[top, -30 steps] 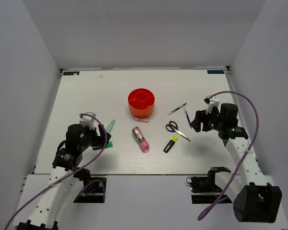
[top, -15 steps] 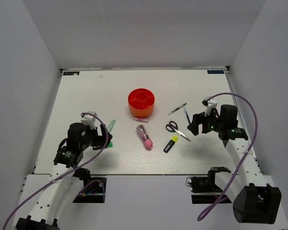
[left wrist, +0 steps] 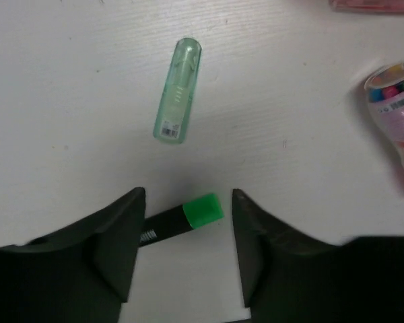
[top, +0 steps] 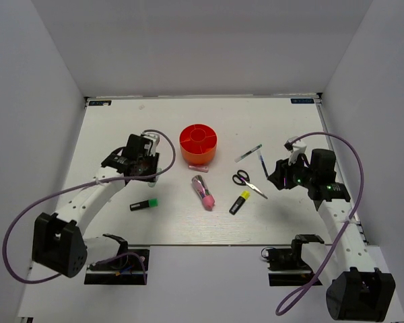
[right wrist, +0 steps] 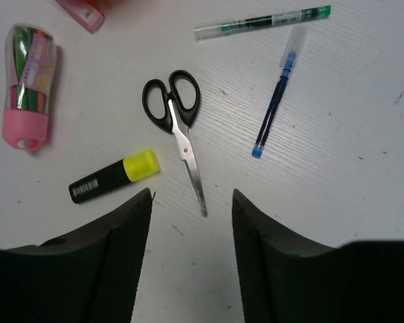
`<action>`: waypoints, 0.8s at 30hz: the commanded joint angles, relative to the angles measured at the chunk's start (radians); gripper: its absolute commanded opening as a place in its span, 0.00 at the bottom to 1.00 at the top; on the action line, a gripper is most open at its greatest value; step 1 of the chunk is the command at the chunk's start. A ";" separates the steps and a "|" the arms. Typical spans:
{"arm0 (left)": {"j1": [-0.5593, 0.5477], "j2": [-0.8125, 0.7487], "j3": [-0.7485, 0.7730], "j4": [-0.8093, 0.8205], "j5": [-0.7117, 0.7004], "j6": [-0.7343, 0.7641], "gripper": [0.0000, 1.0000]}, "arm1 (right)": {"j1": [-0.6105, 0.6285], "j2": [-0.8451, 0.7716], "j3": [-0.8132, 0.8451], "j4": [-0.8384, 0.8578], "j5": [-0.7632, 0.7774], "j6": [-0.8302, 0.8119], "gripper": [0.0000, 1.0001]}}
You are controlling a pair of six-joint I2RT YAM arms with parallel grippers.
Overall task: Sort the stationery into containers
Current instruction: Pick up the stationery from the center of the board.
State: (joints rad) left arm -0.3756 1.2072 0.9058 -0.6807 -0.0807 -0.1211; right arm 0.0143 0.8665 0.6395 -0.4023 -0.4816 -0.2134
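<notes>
The round orange-red organiser (top: 197, 155) stands upright at the centre of the white table (top: 114, 128) in the overhead view. All the stationery lies loose on the tabletop around it. Just below the organiser is a small flat pink item (top: 197, 169). Below that lies a clear bottle-shaped pack of coloured sticks, its pink end toward the bottom of the frame. Right of centre lie the black-handled scissors (top: 248, 181), blades shut and pointing lower right, with the yellow highlighter (top: 240, 201) just beneath them. The thin clear pen (top: 248, 153) and a blue pen (top: 263, 163) lie above the scissors, apart from one another.

The left gripper (left wrist: 187, 196) hangs above the table left of centre, its jaws standing apart with nothing between them. In its wrist view the green marker (left wrist: 182, 222) lies flat on the table, seen through the gap at the bottom of the frame with its green cap to the right. A pale green translucent tube (left wrist: 178, 89) lies above the marker, apart from it.

The right gripper (right wrist: 191, 196) hovers over the right of the table, jaws likewise apart and empty — in its wrist view the scissor tips lie just at the top of the gap, and the highlighter is at lower left.
</notes>
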 commanded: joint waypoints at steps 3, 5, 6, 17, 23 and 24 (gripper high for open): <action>-0.035 0.131 0.105 -0.094 -0.069 -0.031 0.79 | -0.001 -0.034 0.028 0.003 -0.011 -0.006 0.60; -0.036 0.153 0.125 -0.103 -0.074 -0.006 0.79 | -0.002 -0.031 0.029 0.005 -0.012 -0.004 0.62; -0.022 0.205 0.143 -0.120 -0.068 0.003 0.78 | -0.002 -0.031 0.029 0.005 -0.012 -0.006 0.62; 0.030 0.457 0.245 -0.072 -0.016 0.083 0.67 | -0.004 -0.035 0.032 0.006 0.003 -0.001 0.66; 0.073 0.538 0.265 -0.054 0.038 0.086 0.66 | -0.001 -0.034 0.032 -0.001 0.011 -0.001 0.66; 0.075 0.545 0.265 -0.051 0.038 0.086 0.66 | 0.000 -0.031 0.032 0.002 0.014 -0.001 0.66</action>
State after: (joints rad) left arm -0.3195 1.7473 1.1385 -0.7490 -0.0834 -0.0448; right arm 0.0143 0.8436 0.6395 -0.4057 -0.4736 -0.2161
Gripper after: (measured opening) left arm 0.664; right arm 0.660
